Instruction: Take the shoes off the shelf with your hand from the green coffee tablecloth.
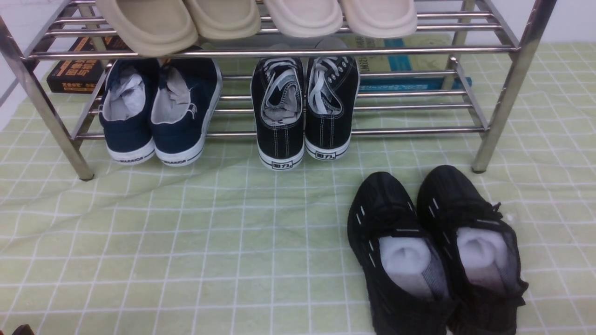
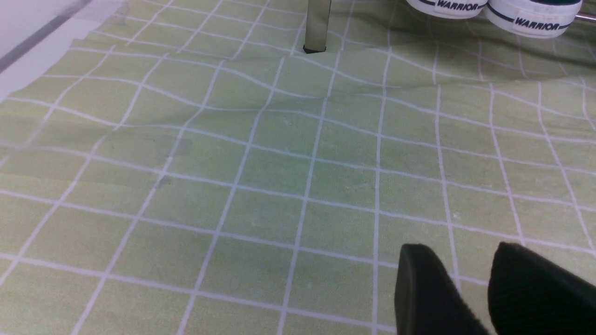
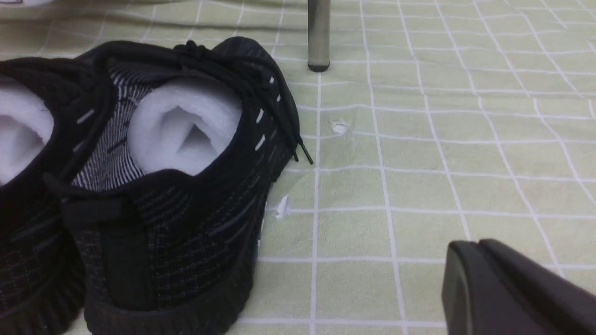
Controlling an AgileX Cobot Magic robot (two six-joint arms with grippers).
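Hovering low over the pale green tablecloth, my right gripper had its fingers together, clenched on nothing, beside the black knit shoes! Over on the other side, my left gripper angled down above the cloth, released, a narrow gap between its tips.

And the shoes? Side by side on the cloth, in front of the chrome rack and towards its right end, toes pointing at it. My front view cut them off at the heels; the right wrist view picked up the ribbed heel, the striped lining and the lace tips hanging down one side. That view also caught two white marks on the cloth. From the left wrist, no shoes of mine, just a rack leg and two WARRIOR soles.

Up on the rack, beige and pale clogs lined the upper tier, navy shoes and black canvas sneakers the lower, with books behind. The rack's front right leg stood close by the toes, the nearest obstacle!
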